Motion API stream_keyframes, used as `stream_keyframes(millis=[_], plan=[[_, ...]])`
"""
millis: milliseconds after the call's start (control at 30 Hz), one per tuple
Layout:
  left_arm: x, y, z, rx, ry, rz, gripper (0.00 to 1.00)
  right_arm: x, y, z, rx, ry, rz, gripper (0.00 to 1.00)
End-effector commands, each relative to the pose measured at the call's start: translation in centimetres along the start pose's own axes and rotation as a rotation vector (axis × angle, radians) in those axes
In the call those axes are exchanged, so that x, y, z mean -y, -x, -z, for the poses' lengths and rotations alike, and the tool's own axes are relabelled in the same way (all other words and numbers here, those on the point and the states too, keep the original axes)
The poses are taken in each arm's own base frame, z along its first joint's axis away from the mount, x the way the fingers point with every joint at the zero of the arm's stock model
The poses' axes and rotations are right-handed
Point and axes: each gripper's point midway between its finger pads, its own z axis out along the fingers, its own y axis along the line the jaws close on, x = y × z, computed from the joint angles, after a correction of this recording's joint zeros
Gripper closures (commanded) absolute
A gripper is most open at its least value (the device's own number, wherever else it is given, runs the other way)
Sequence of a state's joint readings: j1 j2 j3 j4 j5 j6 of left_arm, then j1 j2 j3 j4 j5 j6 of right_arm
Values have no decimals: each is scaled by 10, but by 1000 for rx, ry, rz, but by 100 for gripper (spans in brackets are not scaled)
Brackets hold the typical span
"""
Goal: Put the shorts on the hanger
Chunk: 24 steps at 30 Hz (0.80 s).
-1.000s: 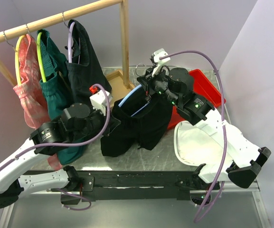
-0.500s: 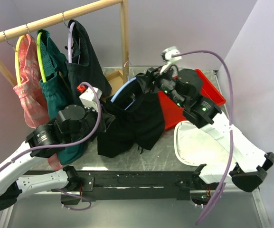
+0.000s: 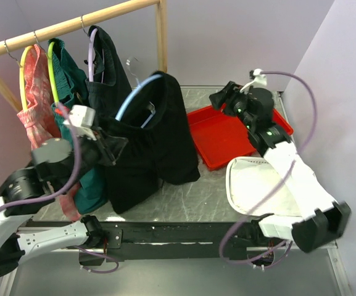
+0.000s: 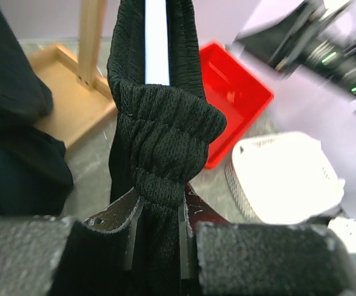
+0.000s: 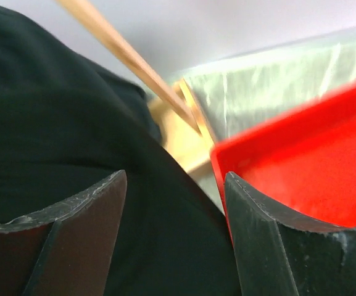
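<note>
Black shorts (image 3: pixel 159 142) are hanging over the light blue hanger (image 3: pixel 128 100) above the table (image 3: pixel 211 191); left claw (image 4: pixel 159 209) is clenching their waistband, right claw (image 5: pixel 174 209) is hovering released by the red tray (image 3: pixel 221 139).

Robot lab: bench-bolted arms, metal table (image 3: pixel 208 188), wooden garment rack (image 3: pixel 66 24).

I am taking the wooden rack (image 3: pixel 161 43) as the reference landmark. It is standing at the far left of the metal table (image 3: pixel 208 194), its post rising from a flat wooden base (image 4: pixel 60 92). Behind the rack, a plain pale lilac wall (image 3: pixel 239 37) is spanning the view. Right of the rack, a side wall (image 3: pixel 344 86) is bordering the table. Even, diffuse light is falling throughout.
</note>
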<state>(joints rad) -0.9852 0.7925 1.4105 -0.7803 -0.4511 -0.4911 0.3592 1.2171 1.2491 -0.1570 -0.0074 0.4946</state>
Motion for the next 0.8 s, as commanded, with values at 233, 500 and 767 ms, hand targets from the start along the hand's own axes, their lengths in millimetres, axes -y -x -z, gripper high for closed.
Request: stream_keyframes(millis=[233,500,767], plan=[[-8,96,35,288,60,122,99,3,-58,-62,-157,64,-176,35],[5,107,4,315,105,155,99,1,-70,-60,-180,61,-161,37],[8,121,-24,385,191,232,99,-6,-72,-48,-186,71,-137,37]])
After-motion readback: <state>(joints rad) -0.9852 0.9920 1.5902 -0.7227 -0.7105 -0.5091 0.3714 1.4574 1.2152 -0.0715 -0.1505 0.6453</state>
